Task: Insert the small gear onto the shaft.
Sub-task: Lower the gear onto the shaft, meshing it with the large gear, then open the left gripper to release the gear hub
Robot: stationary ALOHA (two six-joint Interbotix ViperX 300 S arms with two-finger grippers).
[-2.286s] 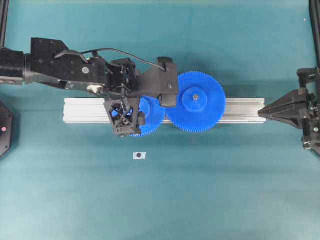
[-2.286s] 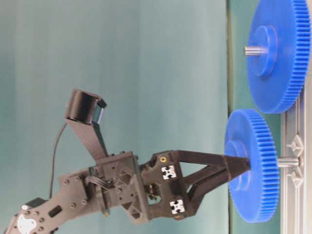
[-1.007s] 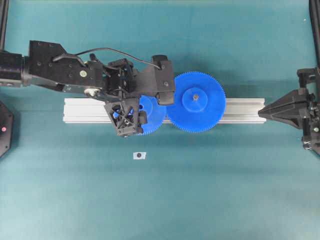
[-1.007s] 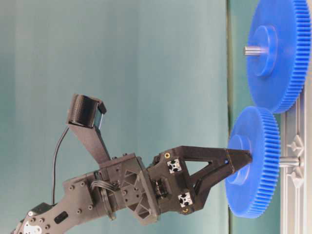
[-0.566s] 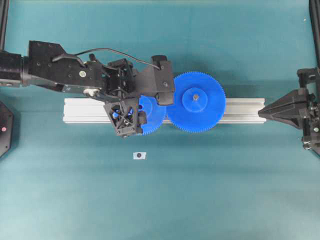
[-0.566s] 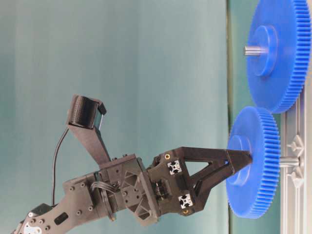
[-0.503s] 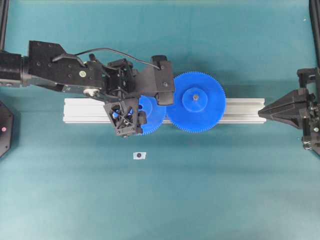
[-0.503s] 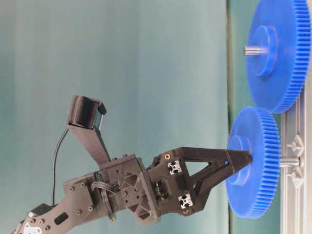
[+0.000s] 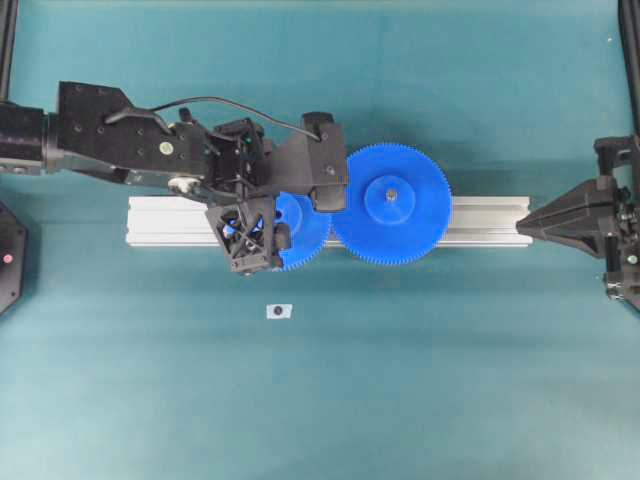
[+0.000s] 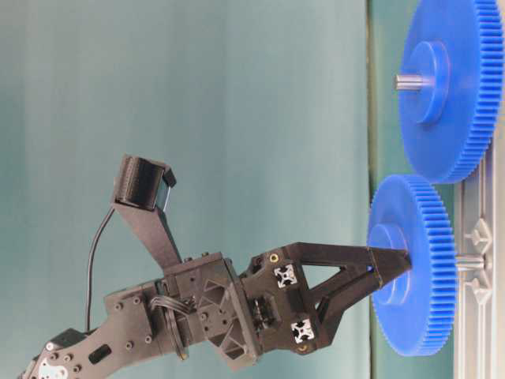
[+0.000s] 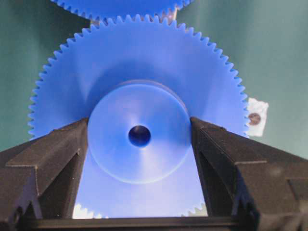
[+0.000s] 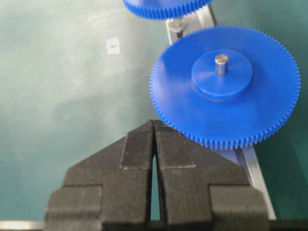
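My left gripper (image 9: 262, 230) is shut on the raised hub of the small gear (image 9: 304, 232), one finger on each side. In the left wrist view the hub (image 11: 139, 132) sits between my fingers (image 11: 57, 149) and its centre hole is dark. In the table-level view the small gear (image 10: 418, 264) hangs just off the rail, held by my left gripper (image 10: 393, 272). The grey shaft (image 10: 469, 263) shows in the gap behind it, in line with the hub. How far the shaft enters the hole is hidden. My right gripper (image 12: 154, 122) is shut and empty.
The larger blue gear (image 9: 390, 204) sits on its own pin (image 12: 221, 63), its teeth next to the small gear's. The silver rail (image 9: 170, 220) runs left to right. A small white square with a dark dot (image 9: 278, 311) lies on the teal mat in front of it.
My left gripper and the small gear have shifted slightly left along the rail and a little closer to it. The right arm has not moved.
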